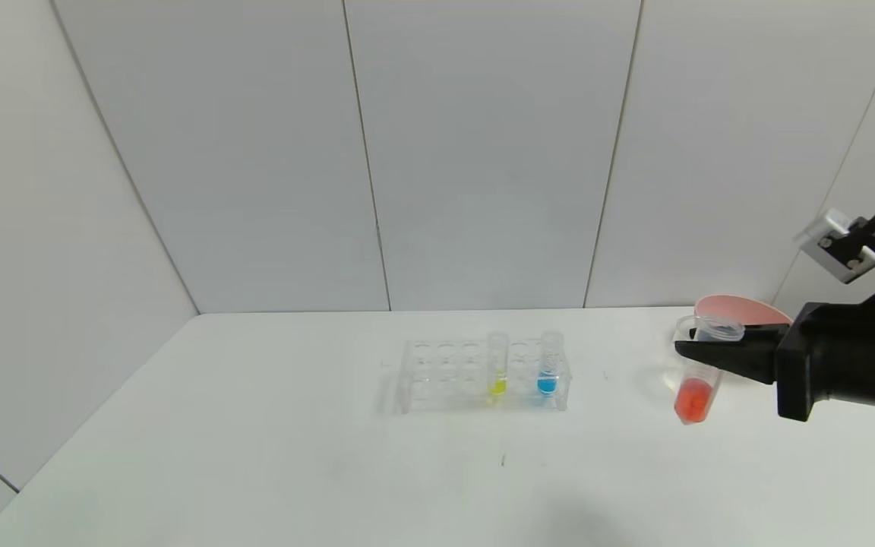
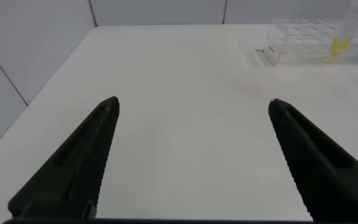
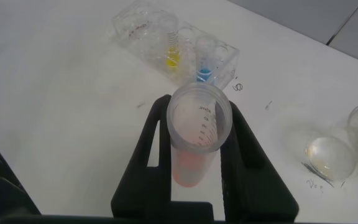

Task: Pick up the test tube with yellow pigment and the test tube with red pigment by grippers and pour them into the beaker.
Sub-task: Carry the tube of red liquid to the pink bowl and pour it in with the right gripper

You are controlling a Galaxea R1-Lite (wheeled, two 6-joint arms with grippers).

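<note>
My right gripper is shut on the test tube with red pigment and holds it above the table at the right, nearly upright and slightly tilted. In the right wrist view the tube stands between the two black fingers. The clear beaker stands just behind the tube; it also shows in the right wrist view. The test tube with yellow pigment stands in the clear rack at mid table. My left gripper is open and empty over bare table, out of the head view.
A blue-liquid tube stands in the rack to the right of the yellow one. A pink bowl sits behind my right gripper near the back wall. Walls close in the table at the back and left.
</note>
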